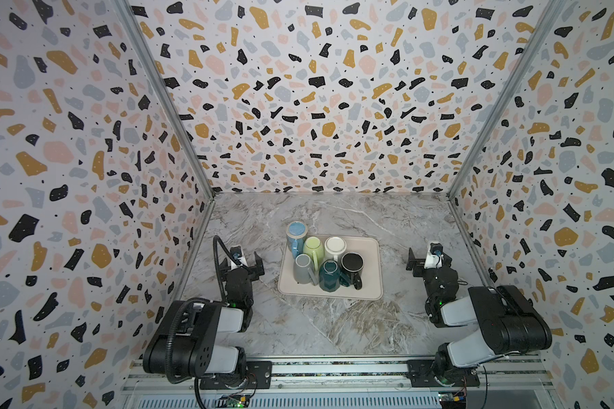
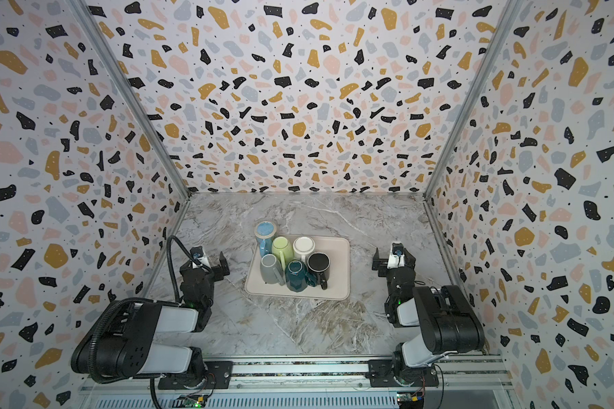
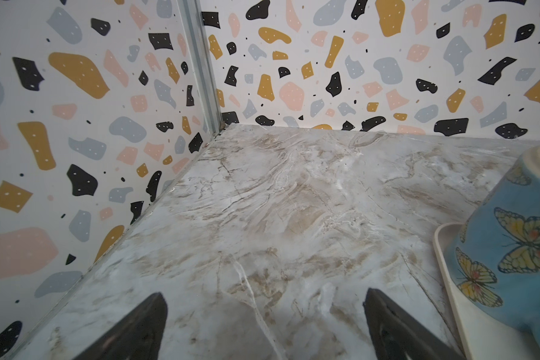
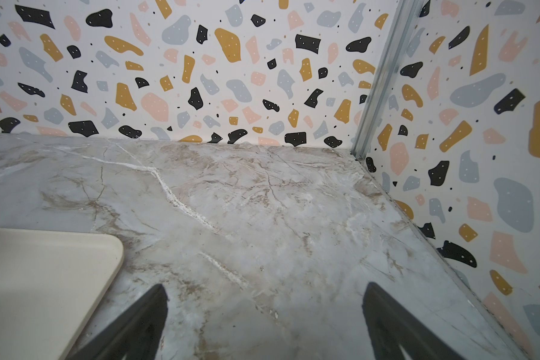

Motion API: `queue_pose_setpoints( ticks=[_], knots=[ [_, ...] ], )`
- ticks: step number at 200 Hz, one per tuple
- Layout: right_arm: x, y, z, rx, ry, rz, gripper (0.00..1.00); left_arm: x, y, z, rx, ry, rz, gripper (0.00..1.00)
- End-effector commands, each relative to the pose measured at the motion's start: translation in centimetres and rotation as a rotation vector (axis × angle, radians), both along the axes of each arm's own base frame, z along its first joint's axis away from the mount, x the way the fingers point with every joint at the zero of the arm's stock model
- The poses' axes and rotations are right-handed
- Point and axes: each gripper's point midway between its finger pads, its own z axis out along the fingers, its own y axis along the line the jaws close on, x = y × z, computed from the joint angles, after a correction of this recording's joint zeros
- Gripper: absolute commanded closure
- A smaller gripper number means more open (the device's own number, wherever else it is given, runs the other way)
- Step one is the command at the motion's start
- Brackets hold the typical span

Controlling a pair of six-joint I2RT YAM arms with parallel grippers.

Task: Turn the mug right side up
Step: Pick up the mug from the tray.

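In both top views a beige tray (image 1: 364, 269) lies in the middle of the marble bench (image 1: 334, 325), with six mugs crowded on its left and middle. The blue mug (image 1: 296, 235) with butterflies stands at the tray's upper left corner, base up. The left pincer (image 1: 241, 265) and the right pincer (image 1: 429, 261), at either side of the tray, are wide open and empty.

marble-look table (image 1: 334, 325), beige tray (image 1: 366, 255) lying near its middle
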Motion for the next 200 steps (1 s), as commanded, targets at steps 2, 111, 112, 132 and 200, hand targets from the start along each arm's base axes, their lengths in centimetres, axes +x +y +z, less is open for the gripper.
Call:
queue_pose_setpoints(
  ticks=[2, 111, 112, 132, 200],
  knots=[
    [0.5, -0.5, 0.9, 0.002, -0.001, -0.067, 0.01, 0.3, 1.4, 3.7, 0.021, -0.084, 0.147, 0.0],
    [1.6, 8.8, 8.5, 0.078, 0.343, 0.151, 0.01, 1.5, -1.7, 12.2, -0.329, -0.079, 0.229, 0.0],
    [1.5, 9.0, 8.4, 0.081, 0.35, 0.156, 0.01, 1.4, -1.7, 12.2, -0.33, -0.08, 0.23, 0.0],
    [0.0, 11.8, 8.1, 0.127, 0.441, 0.279, 0.0, 1.0, -2.1, 12.5, -0.363, -0.102, 0.191, 0.0],
    [-7.6, 17.2, 4.7, 0.119, 0.769, 0.481, 0.11, 0.9, -8.0, 11.4, -0.328, 0.101, -0.066, 0.0]
  ],
)
